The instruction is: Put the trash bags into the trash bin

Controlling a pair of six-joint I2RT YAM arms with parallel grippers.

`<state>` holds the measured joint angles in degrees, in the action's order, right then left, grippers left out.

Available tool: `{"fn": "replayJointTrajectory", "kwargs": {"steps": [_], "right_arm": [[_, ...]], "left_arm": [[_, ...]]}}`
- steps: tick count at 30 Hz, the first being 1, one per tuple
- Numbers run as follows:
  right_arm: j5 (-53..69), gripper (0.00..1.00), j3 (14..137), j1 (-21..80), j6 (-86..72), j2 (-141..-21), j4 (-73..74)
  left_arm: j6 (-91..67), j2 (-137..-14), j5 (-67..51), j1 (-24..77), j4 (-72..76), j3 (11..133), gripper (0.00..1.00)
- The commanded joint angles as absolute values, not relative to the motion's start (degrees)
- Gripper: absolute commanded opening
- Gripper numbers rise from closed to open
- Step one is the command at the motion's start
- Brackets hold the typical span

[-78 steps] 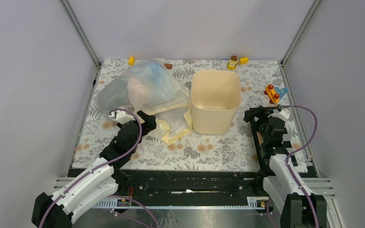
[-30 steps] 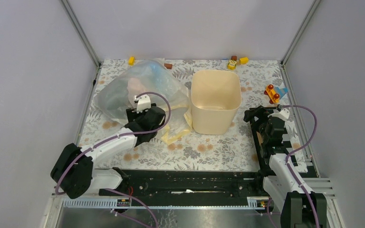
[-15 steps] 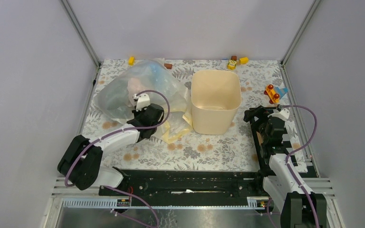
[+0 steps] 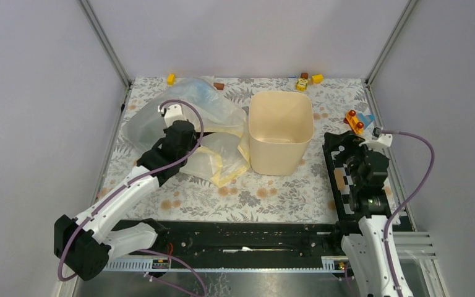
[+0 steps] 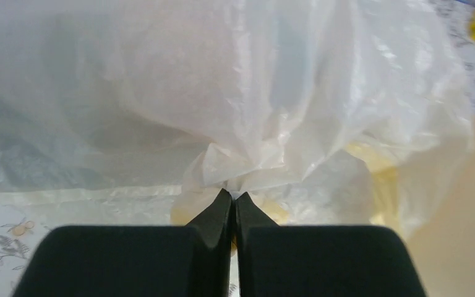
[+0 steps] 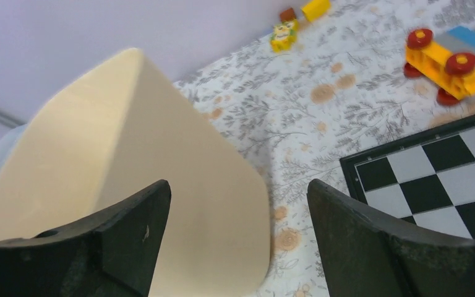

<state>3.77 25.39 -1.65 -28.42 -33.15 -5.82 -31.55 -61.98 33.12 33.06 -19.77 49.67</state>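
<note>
The trash bags [image 4: 207,111] lie in a crinkled translucent heap at the back left, with a pale yellow one [image 4: 222,162] spread toward the trash bin [image 4: 281,133]. That cream bin stands upright and lidless mid-table. My left gripper [image 4: 184,142] sits over the heap, shut on a gathered fold of whitish bag [image 5: 235,93] pinched at its tips [image 5: 234,194]; yellow plastic [image 5: 377,176] shows behind. My right gripper [image 4: 350,158] is right of the bin, open and holding nothing. In the right wrist view the bin's wall [image 6: 130,154] lies ahead between the spread jaws [image 6: 238,198].
A black-and-white checkerboard plate [image 4: 345,182] lies under the right arm. A yellow toy car with red wheels [image 4: 354,122] sits on a blue piece at the right. Small toy blocks [image 4: 303,81] and a yellow block [image 4: 171,78] line the back edge. Grey walls enclose three sides.
The left gripper has shut on a fold of bag and drawn up and toward the back, tugging the heap. The right arm has lifted and turned toward the bin, its jaws slightly narrower.
</note>
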Motion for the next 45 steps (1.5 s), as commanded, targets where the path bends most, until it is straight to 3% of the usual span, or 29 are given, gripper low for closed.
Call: {"fn": "replayJointTrajectory", "kwargs": {"steps": [1,15,22,26,34,40,45], "right_arm": [[9.72,0.87,33.04,-1.52,-23.46,-28.62,5.75],[30.07,0.71,53.11,1.97,-23.6,-41.15,10.56],[15.98,0.69,60.61,23.83,-17.99,-49.49,13.17],[7.08,0.64,63.28,39.36,-14.71,-55.62,12.19],[-12.76,0.63,60.06,65.05,-7.54,-69.19,-3.52],[-20.54,0.59,56.76,68.72,-5.89,-80.82,-20.45],[-28.05,0.34,51.74,68.72,-6.56,-85.42,-34.23]], "left_arm": [[-31.84,-59.98,23.42,33.15,-25.32,54.8,0.0],[-28.42,-56.6,18.44,33.13,-39.18,62.71,0.0],[-26.45,-56.31,18.08,33.01,-41.92,63.34,0.0],[-26.4,-57.01,17.43,33.0,-43.22,64.23,0.0],[-26.78,-57.53,15.48,32.81,-44.24,66.69,0.0],[-26.05,-57.46,15.8,32.87,-47.55,69.39,0.0],[-25.02,-56.85,17.69,32.82,-51.19,70.57,0.0]]}}
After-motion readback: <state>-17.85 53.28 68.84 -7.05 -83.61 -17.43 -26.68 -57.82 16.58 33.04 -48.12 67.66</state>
